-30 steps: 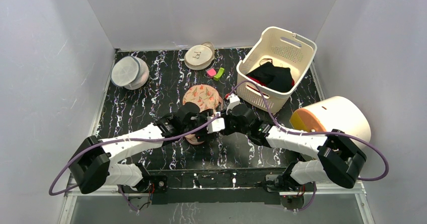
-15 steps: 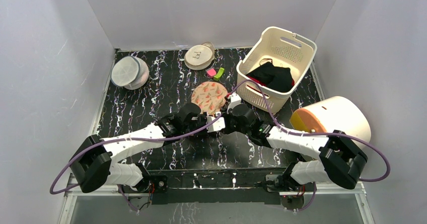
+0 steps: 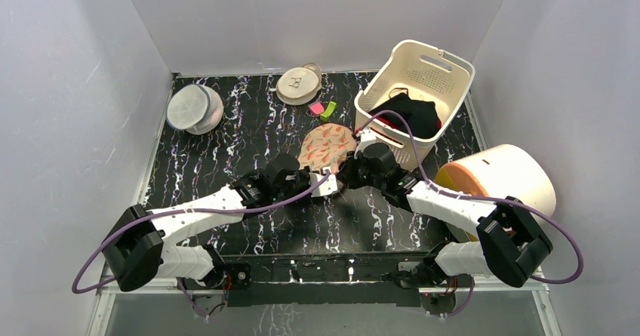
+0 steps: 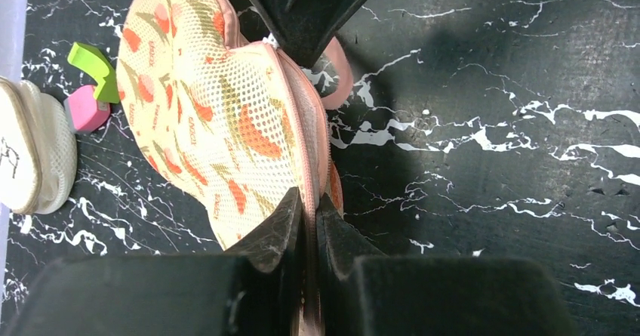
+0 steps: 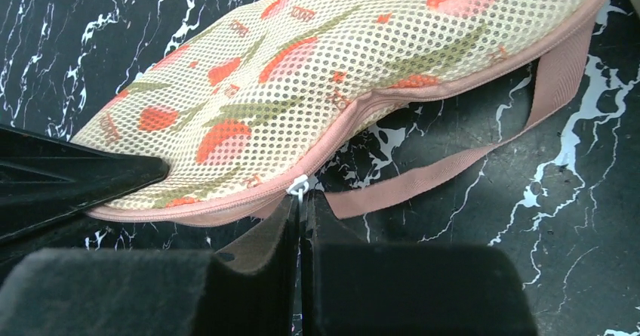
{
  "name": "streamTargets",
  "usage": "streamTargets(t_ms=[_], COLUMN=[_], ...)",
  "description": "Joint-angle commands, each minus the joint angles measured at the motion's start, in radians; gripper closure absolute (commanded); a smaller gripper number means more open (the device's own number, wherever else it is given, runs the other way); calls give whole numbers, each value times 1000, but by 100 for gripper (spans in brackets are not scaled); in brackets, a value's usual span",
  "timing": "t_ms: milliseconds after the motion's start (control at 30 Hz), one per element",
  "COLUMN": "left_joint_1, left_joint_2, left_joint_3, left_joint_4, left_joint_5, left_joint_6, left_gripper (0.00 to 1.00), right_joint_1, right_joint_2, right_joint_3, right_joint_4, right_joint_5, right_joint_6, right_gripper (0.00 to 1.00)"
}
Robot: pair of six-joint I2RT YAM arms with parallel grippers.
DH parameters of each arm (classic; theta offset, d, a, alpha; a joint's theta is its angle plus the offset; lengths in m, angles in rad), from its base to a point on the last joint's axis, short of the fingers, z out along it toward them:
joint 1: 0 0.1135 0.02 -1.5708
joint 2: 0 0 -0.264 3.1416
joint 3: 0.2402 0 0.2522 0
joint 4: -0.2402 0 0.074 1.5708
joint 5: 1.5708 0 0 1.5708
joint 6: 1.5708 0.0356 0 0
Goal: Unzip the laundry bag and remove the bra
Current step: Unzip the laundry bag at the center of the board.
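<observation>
The laundry bag [image 3: 326,146], beige-pink mesh with red-and-green prints, is held up on edge at the table's middle between both grippers. In the left wrist view my left gripper [image 4: 309,200] is shut on the bag's [image 4: 211,102] pink zipped seam. Seen from the right wrist, my right gripper [image 5: 302,196] is shut on the small white zipper pull [image 5: 300,187] at the bag's [image 5: 302,72] lower edge, and the pink loop [image 5: 483,151] trails to the right. The seam beside the pull looks zipped. The bra is hidden.
A white basket [image 3: 451,68] with black clothes [image 3: 411,115] stands at the back right. A white cylinder [image 3: 506,174] lies at the right edge. A round grey-white pouch [image 3: 193,107], a beige disc pouch [image 3: 298,84] and pink and green clips [image 3: 322,109] sit at the back.
My left gripper has shut on the bag's seam. The bag has shifted right and away, and my right gripper has moved the same way with the zipper pull in it.
</observation>
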Motion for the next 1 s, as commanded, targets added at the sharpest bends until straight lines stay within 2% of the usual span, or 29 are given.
streamTargets(t_ms=[0, 33, 67, 167, 267, 367, 500, 600, 700, 833, 967], left_joint_1=[0, -1, 0, 0, 0, -1, -1, 0, -1, 0, -1], left_joint_2=[19, 28, 33, 26, -2, -13, 23, 56, 64, 30, -3], left_joint_3=[14, 22, 26, 23, 11, 10, 28, 51, 56, 39, 20], left_joint_4=[-66, -75, -79, -75, -61, -59, -61, -76, -70, -40, -20], left_joint_5=[21, 38, 53, 88, 153, 225, 228, 168, 68, -11, -63], left_joint_6=[4, 2, 0, -7, -37, -61, -74, -78, -80, -81, -67], left_gripper=[100, 100, 96, 75, 62, 50, 41, 43, 51, 67, 88], right_joint_1=[38, 54, 68, 104, 126, 132, 144, 168, 184, 189, 189], right_joint_2=[1, 0, -1, 1, 2, 11, 9, 6, -1, -12, -46], right_joint_3=[31, 29, 26, 20, 14, 25, 32, 42, 48, 48, 35], right_joint_4=[42, 51, 62, 98, 128, 129, 136, 133, 118, 107, 94], right_joint_5=[-17, -16, -15, -13, -2, 14, 15, 24, 38, 39, 69], right_joint_6=[-11, 0, 10, 45, 73, 83, 104, 110, 110, 113, 109], right_gripper=[100, 100, 100, 100, 100, 100, 100, 100, 100, 100, 100])
